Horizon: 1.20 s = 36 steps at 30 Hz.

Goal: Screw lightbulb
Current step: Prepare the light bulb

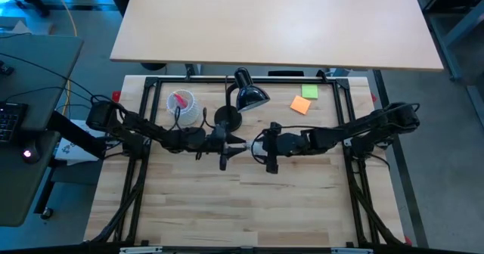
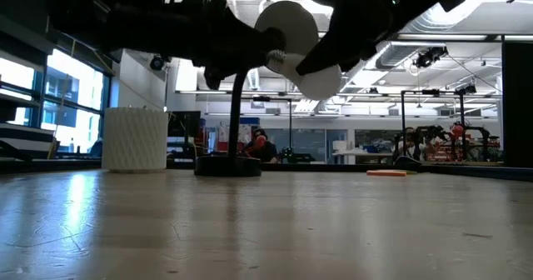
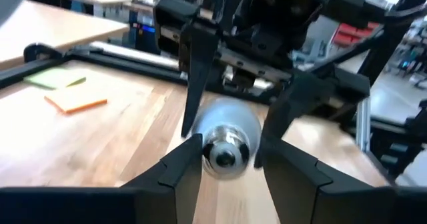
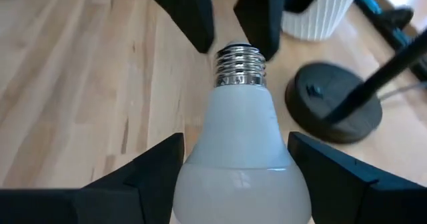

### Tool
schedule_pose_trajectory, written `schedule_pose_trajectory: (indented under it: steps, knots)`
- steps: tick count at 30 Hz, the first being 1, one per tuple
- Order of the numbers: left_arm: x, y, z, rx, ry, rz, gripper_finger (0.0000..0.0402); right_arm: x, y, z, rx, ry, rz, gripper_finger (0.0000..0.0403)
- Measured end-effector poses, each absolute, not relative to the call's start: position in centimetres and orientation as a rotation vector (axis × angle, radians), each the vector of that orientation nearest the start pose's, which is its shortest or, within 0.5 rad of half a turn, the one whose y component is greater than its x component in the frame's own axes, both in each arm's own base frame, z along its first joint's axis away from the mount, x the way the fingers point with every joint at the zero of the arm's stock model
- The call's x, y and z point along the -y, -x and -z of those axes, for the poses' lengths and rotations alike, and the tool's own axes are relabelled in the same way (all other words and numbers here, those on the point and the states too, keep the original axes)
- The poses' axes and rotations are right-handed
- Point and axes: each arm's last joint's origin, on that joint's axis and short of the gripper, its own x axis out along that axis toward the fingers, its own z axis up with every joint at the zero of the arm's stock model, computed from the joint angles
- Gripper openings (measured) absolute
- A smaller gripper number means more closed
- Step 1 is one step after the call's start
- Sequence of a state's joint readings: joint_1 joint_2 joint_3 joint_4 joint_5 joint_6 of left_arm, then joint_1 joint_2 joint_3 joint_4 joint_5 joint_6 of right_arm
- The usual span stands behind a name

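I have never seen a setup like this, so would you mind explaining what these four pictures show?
This is a robot with two dark arms at a wooden table. One picture looks straight down from above, one looks level across the tabletop, and two come from cameras on the arms' wrists. On the table stand a black desk lamp and a white cup with pink things inside. An orange note and a green note lie nearby. The arms meet above the table: the right jaws grip a white lightbulb by its glass, and the left jaws sit at its silvery screw base. They do not grip it.
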State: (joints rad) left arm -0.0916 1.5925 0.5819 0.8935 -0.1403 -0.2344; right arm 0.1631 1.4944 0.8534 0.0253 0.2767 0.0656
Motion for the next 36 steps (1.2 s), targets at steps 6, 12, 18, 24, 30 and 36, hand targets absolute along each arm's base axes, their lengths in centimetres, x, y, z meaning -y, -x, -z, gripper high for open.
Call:
schedule_pose_trajectory:
  steps: [6,12,18,24,30,36]
  knots:
    - [2.0,-30.1,-17.4,-0.175,0.214,-0.081,0.0156,-4.0,-29.3,-18.6,-0.672,0.019,0.156,0.0255]
    - [1.7,-30.1,-17.2,-0.198,0.212,-0.093,0.0156,-3.0,-27.2,-15.4,-0.779,-0.090,0.212,0.0255]
    - [1.7,-30.1,-17.2,-0.196,0.212,-0.092,0.0156,-2.3,-25.5,-13.5,-0.894,-0.134,0.262,0.0255]
    - [1.7,-30.1,-17.2,-0.196,0.212,-0.093,0.0156,-2.2,-25.0,-13.0,-0.918,-0.153,0.264,0.0256]
    - [1.7,-30.1,-17.2,-0.196,0.212,-0.093,0.0156,-2.0,-25.1,-13.1,-0.915,-0.167,0.254,0.0261]
    - [1.7,-30.1,-17.2,-0.196,0.212,-0.093,0.0156,-2.0,-24.9,-12.8,-0.940,-0.172,0.243,0.0298]
